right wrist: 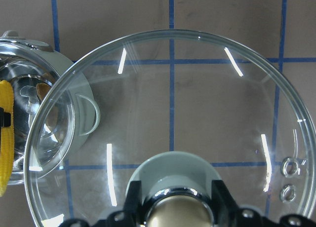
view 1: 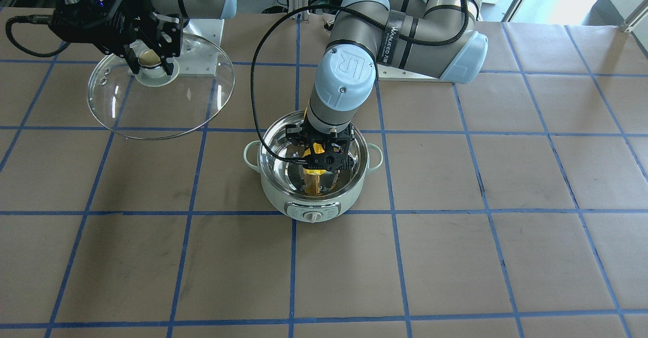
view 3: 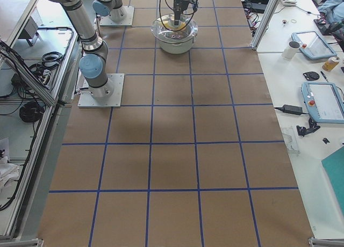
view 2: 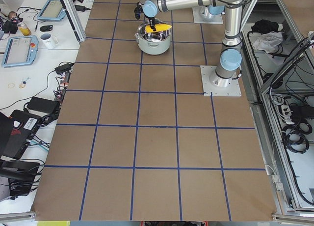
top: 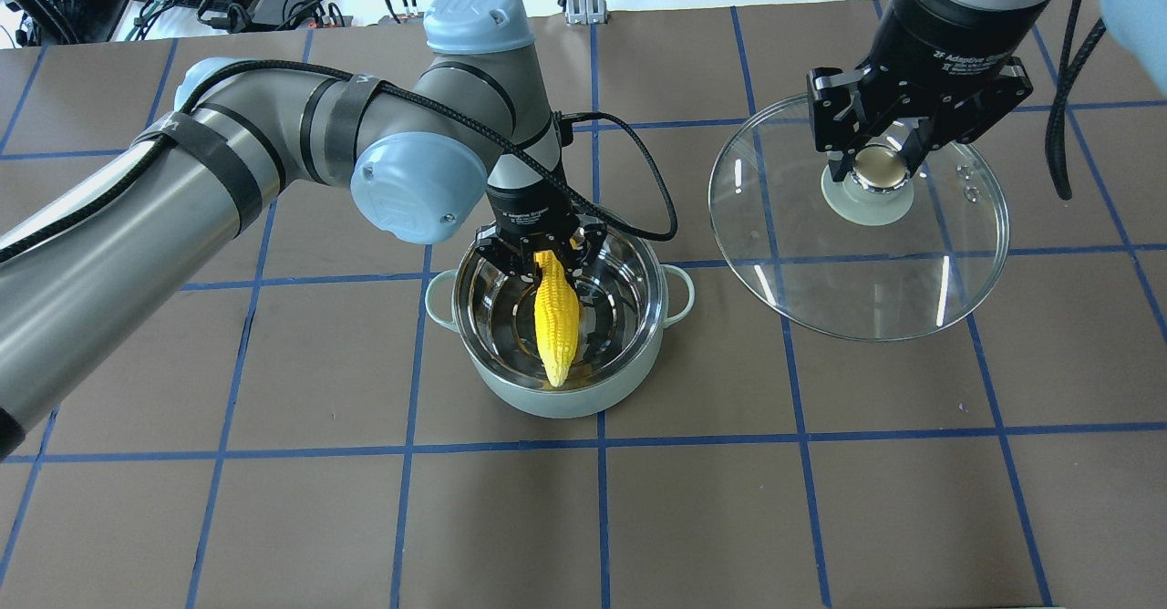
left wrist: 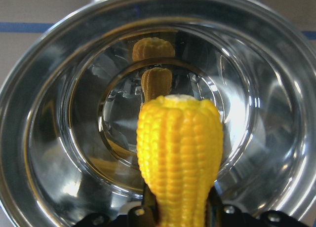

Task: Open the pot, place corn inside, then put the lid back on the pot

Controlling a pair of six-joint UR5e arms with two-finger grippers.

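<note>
Glass lid fills the frame, knob pinched between fingers at bottom centre; pot and corn at left edge.

- Bench: brown covering, blue tape grid.
- White mug: on side table, just beside a control tablet.
- Black cables: looped beside the bench.

Bright, even light from above fills every view, and the bench shows only faint, soft shadows. Daylight burns out the top right corner of the front-facing view. Thin white streaks of glare cross the lid. The steel wall of the pot throws hard highlights and warped reflections of the corn, which is itself sharp in the left wrist view.
</note>
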